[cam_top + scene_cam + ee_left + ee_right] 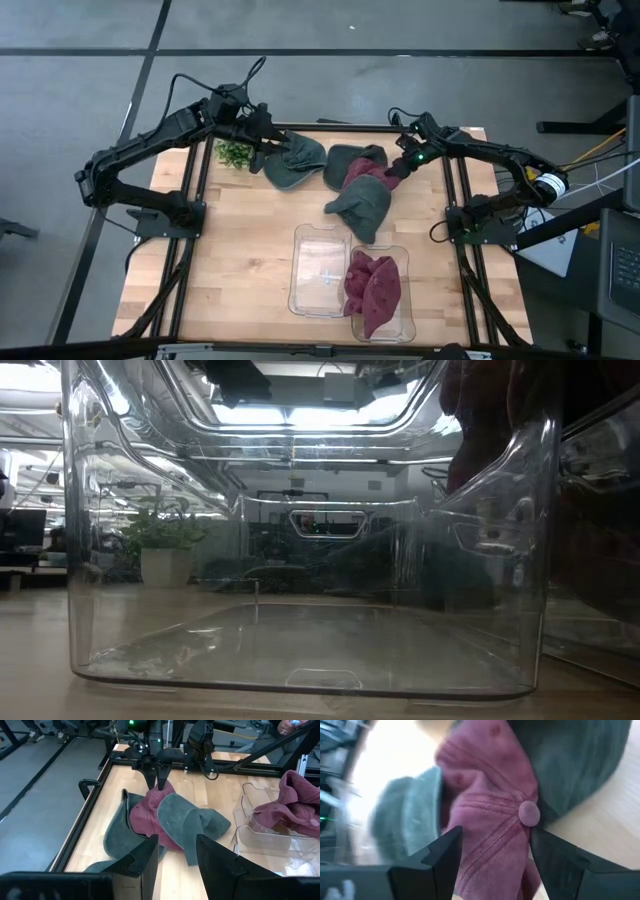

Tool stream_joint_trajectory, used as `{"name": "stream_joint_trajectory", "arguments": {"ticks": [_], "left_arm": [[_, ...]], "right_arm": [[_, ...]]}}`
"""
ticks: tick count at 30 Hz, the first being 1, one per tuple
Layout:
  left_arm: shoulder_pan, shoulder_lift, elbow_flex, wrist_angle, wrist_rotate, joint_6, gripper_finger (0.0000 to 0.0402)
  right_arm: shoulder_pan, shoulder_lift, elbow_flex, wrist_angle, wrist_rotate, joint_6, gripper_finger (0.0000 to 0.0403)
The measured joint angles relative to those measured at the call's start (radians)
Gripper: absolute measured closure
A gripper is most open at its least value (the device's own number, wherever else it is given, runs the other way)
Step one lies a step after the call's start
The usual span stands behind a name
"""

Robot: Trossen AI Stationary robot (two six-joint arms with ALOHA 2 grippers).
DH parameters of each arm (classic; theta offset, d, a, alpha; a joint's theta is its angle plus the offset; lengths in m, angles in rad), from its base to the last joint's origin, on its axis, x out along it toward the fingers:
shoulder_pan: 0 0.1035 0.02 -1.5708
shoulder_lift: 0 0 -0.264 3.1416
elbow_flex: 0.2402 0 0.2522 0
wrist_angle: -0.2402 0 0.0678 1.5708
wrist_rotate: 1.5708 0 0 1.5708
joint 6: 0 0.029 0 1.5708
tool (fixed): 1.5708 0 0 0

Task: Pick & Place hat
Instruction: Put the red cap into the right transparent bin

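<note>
I had the right gripper (398, 166) down at the maroon hat (368, 175), which lay at about one o'clock from the table's (240, 270) centre among the grey-green hats (362, 208). Its fingers (437, 855) stood apart, one on each side of the hat's crown button (529, 813), not clenched. My left gripper (268, 148) hovered released over another grey-green hat (297, 160) at eleven o'clock. A second maroon hat (374, 288) sat in the right clear bin (404, 290) at five o'clock.
</note>
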Motion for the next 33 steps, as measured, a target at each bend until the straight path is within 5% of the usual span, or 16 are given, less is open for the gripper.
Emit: {"name": "stream_joint_trajectory", "arguments": {"ticks": [12, 29, 33], "left_arm": [[0.0, 0.0, 0.0, -0.003, 0.0, 0.002, 0.0274], [0.0, 0.0, 0.0, -0.004, 0.0, 0.002, 0.0274], [0.0, 0.0, 0.0, -0.004, 0.0, 0.002, 0.0274]], "right_arm": [[0.0, 0.0, 0.0, 0.168, -0.226, 0.099, 0.0173], [0.056, 0.0, 0.0, 0.149, -0.143, 0.062, 0.0173], [0.079, 0.0, 0.0, 0.148, -0.053, 0.056, 0.0173]]}}
